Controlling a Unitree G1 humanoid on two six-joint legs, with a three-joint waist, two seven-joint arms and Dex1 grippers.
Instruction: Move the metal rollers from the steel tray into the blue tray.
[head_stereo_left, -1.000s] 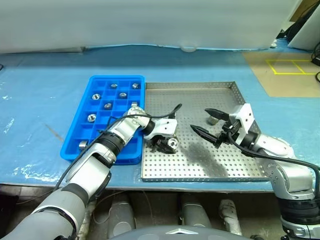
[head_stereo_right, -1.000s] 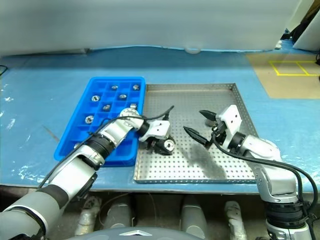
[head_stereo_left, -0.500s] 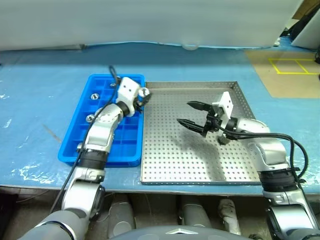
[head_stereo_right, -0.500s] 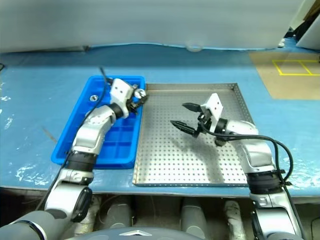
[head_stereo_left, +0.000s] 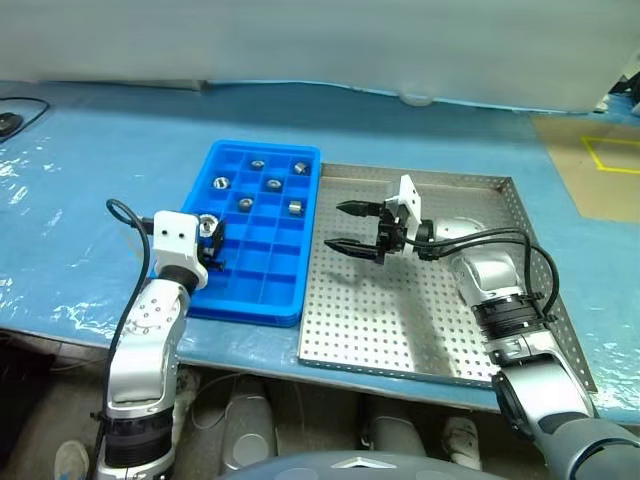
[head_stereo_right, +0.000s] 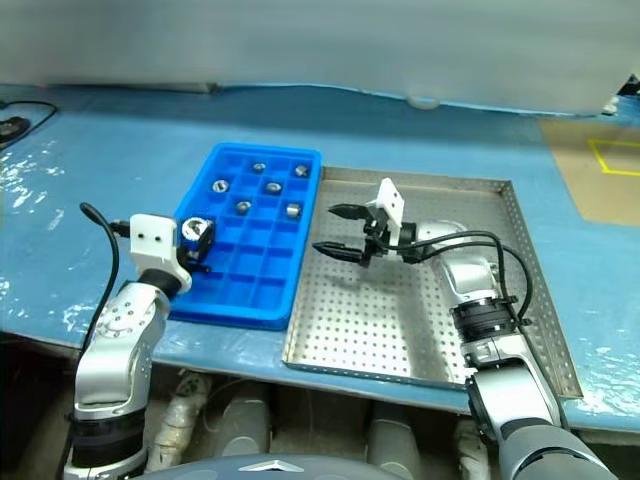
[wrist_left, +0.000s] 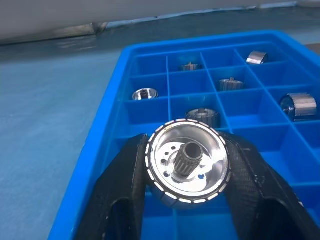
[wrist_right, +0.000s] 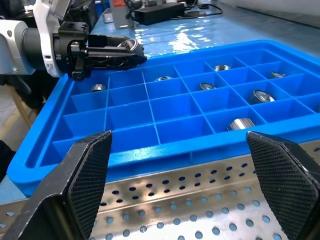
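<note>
My left claw (wrist_left: 187, 200) has black fingers around a shiny silver roller (wrist_left: 187, 167) with a striped rim. Ahead is the bright blue tray (wrist_left: 150, 60). Under my right claw (head_stereo_left: 343, 226) is the grey steel tray (head_stereo_left: 440, 330) with a dotted pattern of holes.

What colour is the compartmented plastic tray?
Bright blue; the compartmented plastic tray shows best in the left wrist view.

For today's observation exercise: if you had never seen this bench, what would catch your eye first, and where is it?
The blue tray stands out against the table, with rollers sitting in several of its far compartments. At its near left corner the left gripper is shut on a roller, held just above the compartments. Beside it lies the steel tray, with the right gripper open above its left edge, pointing at the blue tray.
</note>
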